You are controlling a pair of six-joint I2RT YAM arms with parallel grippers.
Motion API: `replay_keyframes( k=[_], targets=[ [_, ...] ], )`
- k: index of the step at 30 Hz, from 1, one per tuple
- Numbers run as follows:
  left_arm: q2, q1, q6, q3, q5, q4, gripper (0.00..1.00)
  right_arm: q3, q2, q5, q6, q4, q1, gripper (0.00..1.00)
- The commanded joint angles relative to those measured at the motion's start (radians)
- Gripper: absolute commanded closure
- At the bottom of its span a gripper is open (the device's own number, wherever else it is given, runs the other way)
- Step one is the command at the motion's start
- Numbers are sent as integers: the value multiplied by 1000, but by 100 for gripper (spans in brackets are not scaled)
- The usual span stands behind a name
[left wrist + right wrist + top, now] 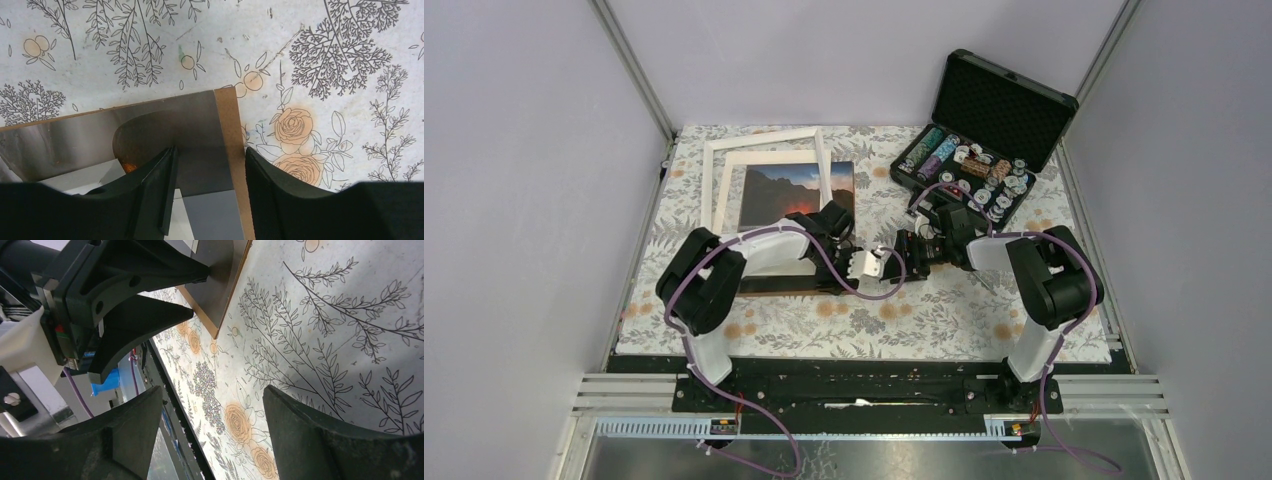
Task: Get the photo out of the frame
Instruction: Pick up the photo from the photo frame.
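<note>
- Seen left of centre, flat on the flowered cloth: the photo, on top of the brown backing board. Still partly under the white frame, which lies toward the far left.
- Long axis of the photo apparently from near to far, with the pale misty end away from the arm bases.
- Directly under the left gripper: the near right corner of photo and board, so clearly the nearer arm for this job.
- Points down at a clear tilt. Jaws about half spread, straddling what seems to be the near edge: inner finger above the glossy photo, outer finger above the cloth, past the brown strip of board.
- Pinches nothing at this moment; not possible to tell whether touching the photo.
- Just beside, to the right: the right gripper, low over the cloth and turned toward the left one. Jaws spread wide, nothing between them.
- Probably next: catching the photo's edge to lift it from the board, taking only the thin sheet and not the board with it.
</note>
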Motion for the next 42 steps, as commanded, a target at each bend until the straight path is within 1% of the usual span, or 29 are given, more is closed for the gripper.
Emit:
replay_keyframes(
  k=[1,3,7,9,10,12,14,17,20,22,24,25,27,37,40,42],
  targets=[
    [98,29,29,11,0,-57,48,19,5,-22,-18,19,10,20],
    [97,42,28,43,40,-93,41,20,5,-25,-20,17,10,20],
    [101,64,-21,103,51,-123,37,20,1,-24,-23,10,10,20],
    [87,58,-59,87,19,-75,33,22,0,-25,-22,9,10,20],
    [77,55,-76,75,1,-27,32,20,0,-25,-20,10,10,20],
    [79,46,-93,60,-29,4,31,21,-1,-25,-21,10,10,21],
    [90,37,-100,50,-45,15,28,20,-1,-25,-21,10,10,20],
    [109,23,-115,45,-67,28,23,21,1,-25,-22,9,10,21],
    [126,15,-120,41,-95,43,22,22,2,-24,-22,10,10,20],
    [131,14,-131,26,-123,68,23,19,2,-24,-23,10,10,20],
    [141,12,-136,11,-145,75,28,19,3,-23,-24,9,10,20],
    [148,9,-137,3,-161,80,31,19,5,-24,-24,10,10,20],
    [160,8,-141,-9,-180,88,35,20,11,-24,-26,10,10,20],
    [202,11,-135,-16,-192,91,49,31,72,-36,11,61,10,21],
    [214,16,-137,-8,-192,90,56,30,78,-39,26,80,13,21],
    [220,17,-143,0,-194,83,67,32,79,-36,26,83,18,21]
  ],
)
